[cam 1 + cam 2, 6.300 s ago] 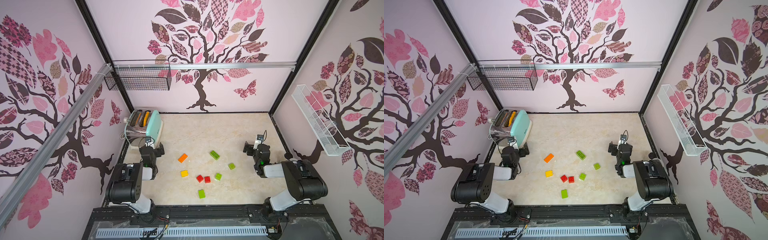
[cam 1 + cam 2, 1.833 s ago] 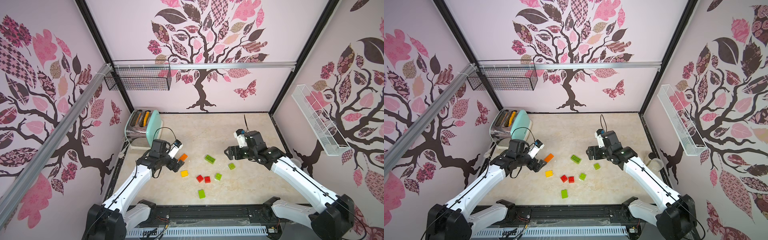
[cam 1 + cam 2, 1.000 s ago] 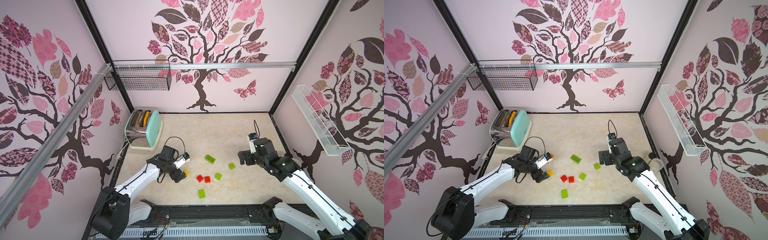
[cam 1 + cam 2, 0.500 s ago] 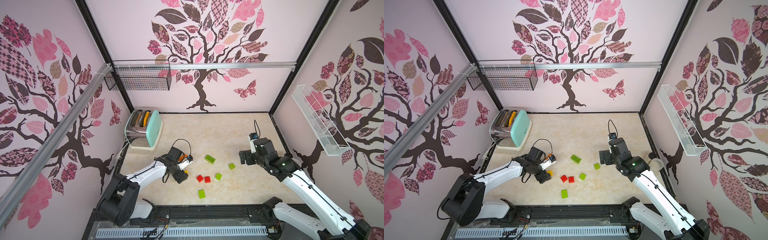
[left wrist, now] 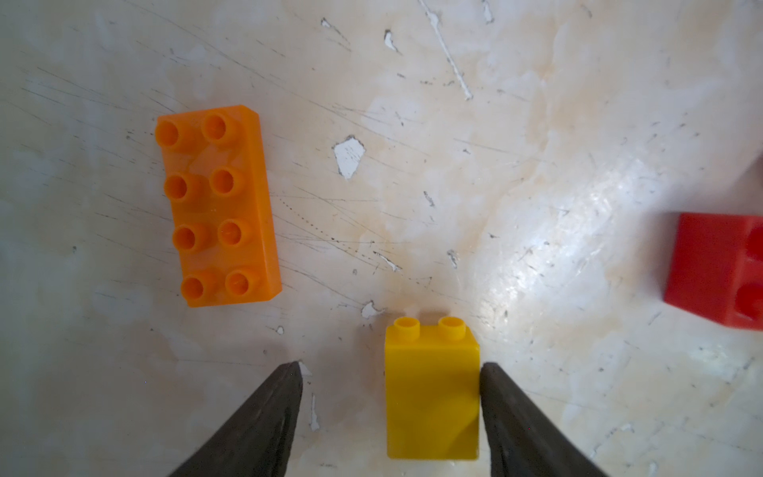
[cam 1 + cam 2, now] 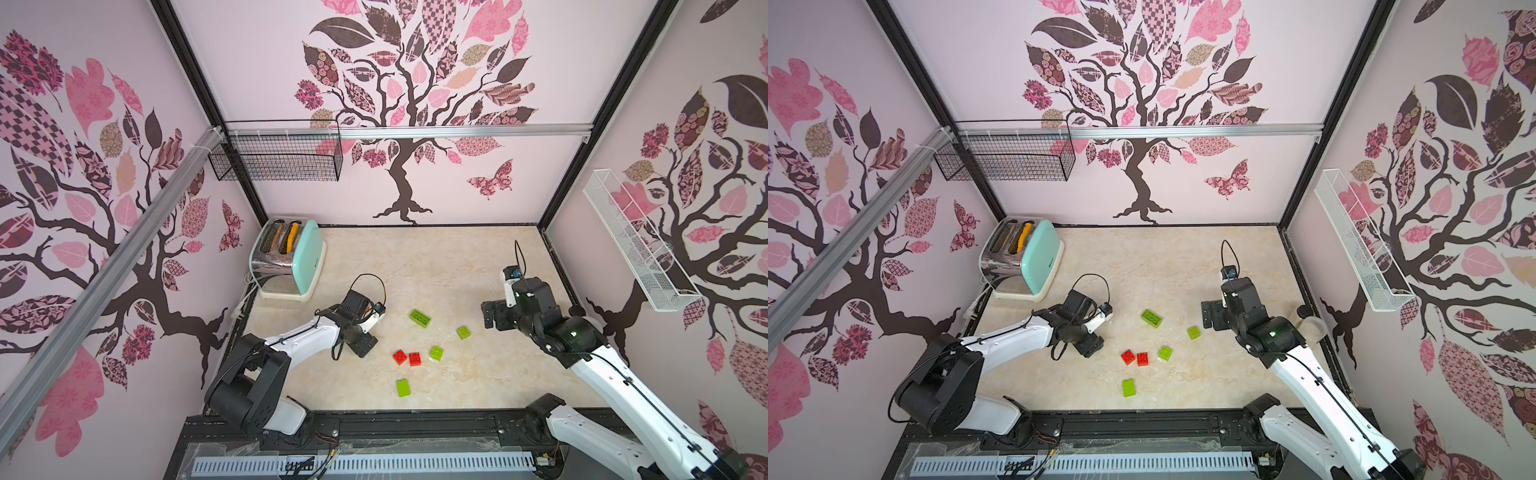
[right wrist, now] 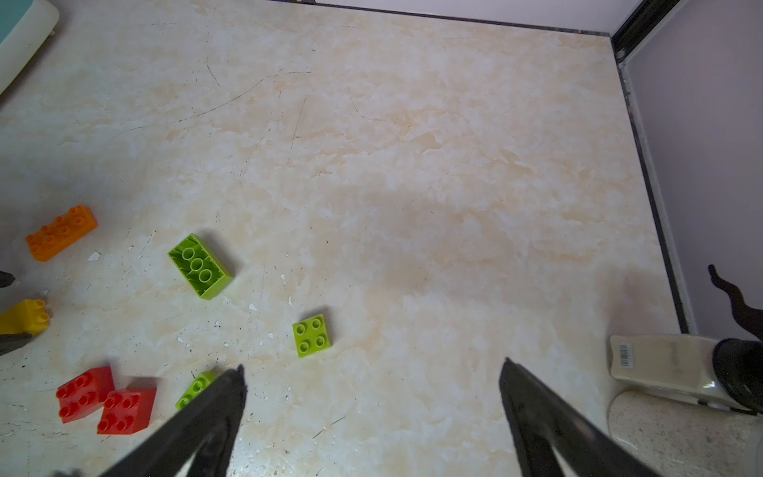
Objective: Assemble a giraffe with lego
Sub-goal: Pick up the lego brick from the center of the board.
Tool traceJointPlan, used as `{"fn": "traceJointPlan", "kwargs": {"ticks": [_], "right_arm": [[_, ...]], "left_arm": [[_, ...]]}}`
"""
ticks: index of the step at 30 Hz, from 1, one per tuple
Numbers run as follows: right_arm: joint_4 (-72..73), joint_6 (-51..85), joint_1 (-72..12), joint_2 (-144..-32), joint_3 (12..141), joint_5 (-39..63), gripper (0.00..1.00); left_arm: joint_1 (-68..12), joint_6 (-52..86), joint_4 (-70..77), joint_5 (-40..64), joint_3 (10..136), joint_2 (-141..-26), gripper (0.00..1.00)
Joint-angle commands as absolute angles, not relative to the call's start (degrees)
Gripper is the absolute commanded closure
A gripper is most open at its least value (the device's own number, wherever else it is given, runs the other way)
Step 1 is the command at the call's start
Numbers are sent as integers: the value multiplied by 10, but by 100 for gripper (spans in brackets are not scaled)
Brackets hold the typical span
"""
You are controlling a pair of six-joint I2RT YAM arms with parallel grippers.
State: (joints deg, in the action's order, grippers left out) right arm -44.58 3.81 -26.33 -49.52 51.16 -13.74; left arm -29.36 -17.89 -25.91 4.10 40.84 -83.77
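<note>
My left gripper (image 5: 390,365) is down at the desk (image 6: 436,266) toward its left edge, fingers (image 5: 264,421) spread around the yellow brick (image 5: 432,392), which lies on its side: one finger touches its flank, the other stands clear, so nothing is clamped. The orange brick (image 5: 219,206) lies just beside, studs up. The rest of the lego sits loose in the near half: two red bricks (image 6: 400,356) side by side, the long lime brick (image 6: 419,318) upturned, three small lime bricks (image 6: 463,332) around them. My right gripper (image 7: 371,371) hangs released and bare near the right edge.
</note>
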Motion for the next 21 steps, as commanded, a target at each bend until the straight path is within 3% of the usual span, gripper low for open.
{"fn": "traceJointPlan", "kwargs": {"ticks": [1, 14, 21], "right_arm": [[-448, 37, -261, -487, 512, -148, 0], [-444, 38, -261, -489, 511, -148, 0], [-442, 40, -262, -497, 512, -138, 1]], "left_arm": [[-294, -159, -271, 61, 416, -833, 32], [-302, -190, -266, 78, 394, -828, 46], [-303, -147, -251, 78, 417, -857, 47]]}}
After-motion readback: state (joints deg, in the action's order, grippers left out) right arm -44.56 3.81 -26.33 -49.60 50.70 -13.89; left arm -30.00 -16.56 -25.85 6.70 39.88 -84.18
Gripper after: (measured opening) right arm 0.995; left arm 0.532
